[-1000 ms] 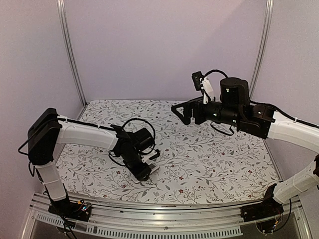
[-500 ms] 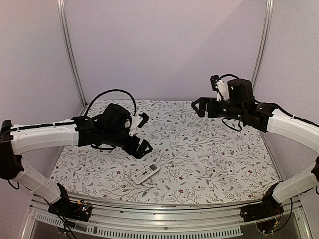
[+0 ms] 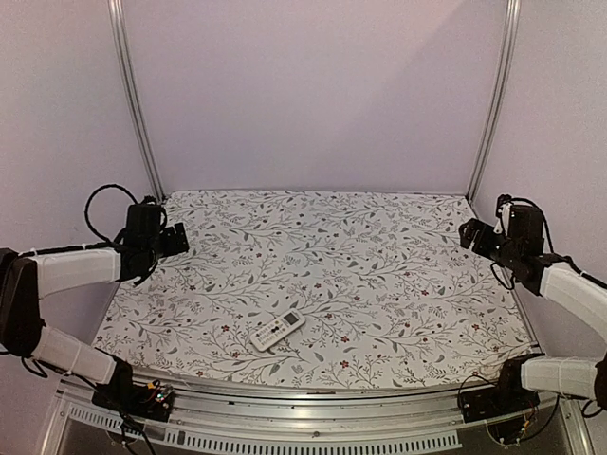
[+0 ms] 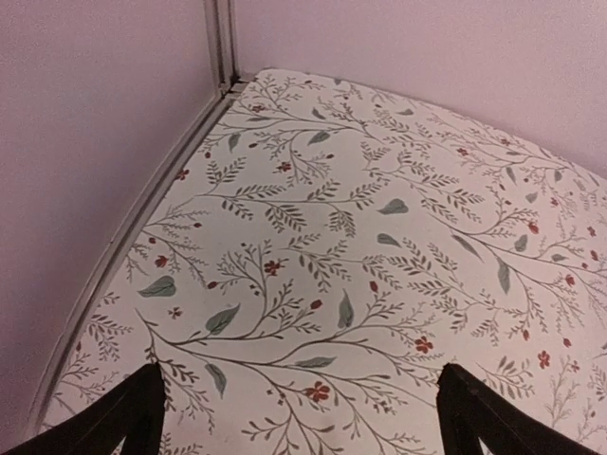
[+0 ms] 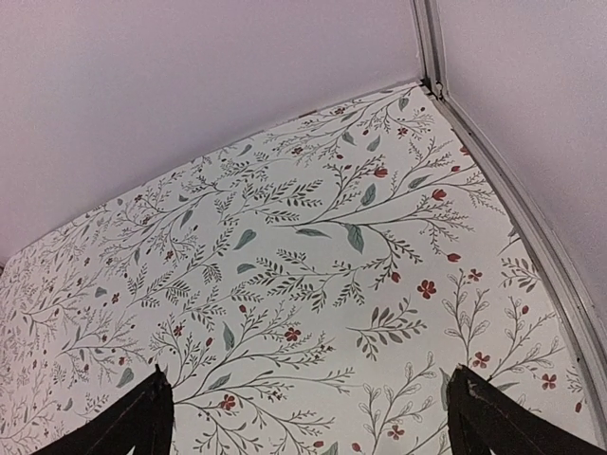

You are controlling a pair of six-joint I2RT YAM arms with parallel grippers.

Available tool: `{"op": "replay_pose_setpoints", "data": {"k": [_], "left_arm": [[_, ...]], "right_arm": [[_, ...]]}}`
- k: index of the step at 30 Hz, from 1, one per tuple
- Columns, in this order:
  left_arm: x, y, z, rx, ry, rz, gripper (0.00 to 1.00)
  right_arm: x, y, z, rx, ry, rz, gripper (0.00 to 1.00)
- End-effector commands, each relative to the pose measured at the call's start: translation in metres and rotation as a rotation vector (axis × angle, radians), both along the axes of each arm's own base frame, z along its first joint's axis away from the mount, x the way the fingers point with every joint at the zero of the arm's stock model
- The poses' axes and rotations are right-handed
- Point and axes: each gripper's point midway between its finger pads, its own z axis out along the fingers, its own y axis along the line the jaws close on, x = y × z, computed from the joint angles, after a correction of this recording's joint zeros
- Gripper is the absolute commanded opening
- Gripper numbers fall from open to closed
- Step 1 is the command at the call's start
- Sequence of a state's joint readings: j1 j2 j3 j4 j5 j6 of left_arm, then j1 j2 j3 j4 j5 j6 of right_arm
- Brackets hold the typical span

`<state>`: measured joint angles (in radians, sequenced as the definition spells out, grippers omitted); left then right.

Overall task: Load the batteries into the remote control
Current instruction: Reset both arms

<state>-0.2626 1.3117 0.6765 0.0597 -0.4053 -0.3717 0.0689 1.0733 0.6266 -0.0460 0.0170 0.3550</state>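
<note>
The remote control (image 3: 276, 330) lies white buttoned side up on the floral cloth near the front middle of the table. No batteries show in any view. My left gripper (image 3: 176, 240) is pulled back to the far left edge, open and empty. My right gripper (image 3: 470, 234) is pulled back to the far right edge, open and empty. In the left wrist view the dark fingertips (image 4: 123, 417) stand wide apart over bare cloth. In the right wrist view the fingertips (image 5: 479, 417) also stand wide apart over bare cloth.
The floral cloth (image 3: 379, 275) covers the table. Lilac walls with metal corner posts (image 3: 133, 104) close the back and sides. A metal rail (image 3: 285, 417) runs along the front edge.
Both arms have pulled back from the table's middle to the sides. The left gripper has left the remote, which stays lying near the front.
</note>
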Motion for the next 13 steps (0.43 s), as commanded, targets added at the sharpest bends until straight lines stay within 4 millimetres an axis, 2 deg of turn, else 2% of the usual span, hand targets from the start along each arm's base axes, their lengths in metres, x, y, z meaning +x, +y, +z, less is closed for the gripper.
{"op": "replay_pose_setpoints", "data": {"k": [1, 4, 7, 13], "left_arm": [[0.001, 0.052, 0.001, 0.098, -0.086, 0.217, 1.00], [0.004, 0.061, 0.008, 0.144, -0.123, 0.227, 1.00], [0.002, 0.067, 0.017, 0.178, -0.194, 0.228, 1.00], [-0.010, 0.076, 0.006, 0.198, -0.228, 0.236, 1.00]], "right_arm": [[-0.009, -0.019, 0.013, 0.000, -0.132, -0.112, 0.99], [-0.018, -0.032, 0.001, 0.020, -0.123, -0.197, 0.99], [-0.018, -0.035, -0.007, 0.032, -0.116, -0.220, 0.99], [-0.016, -0.035, -0.020, 0.023, -0.078, -0.224, 0.99]]}}
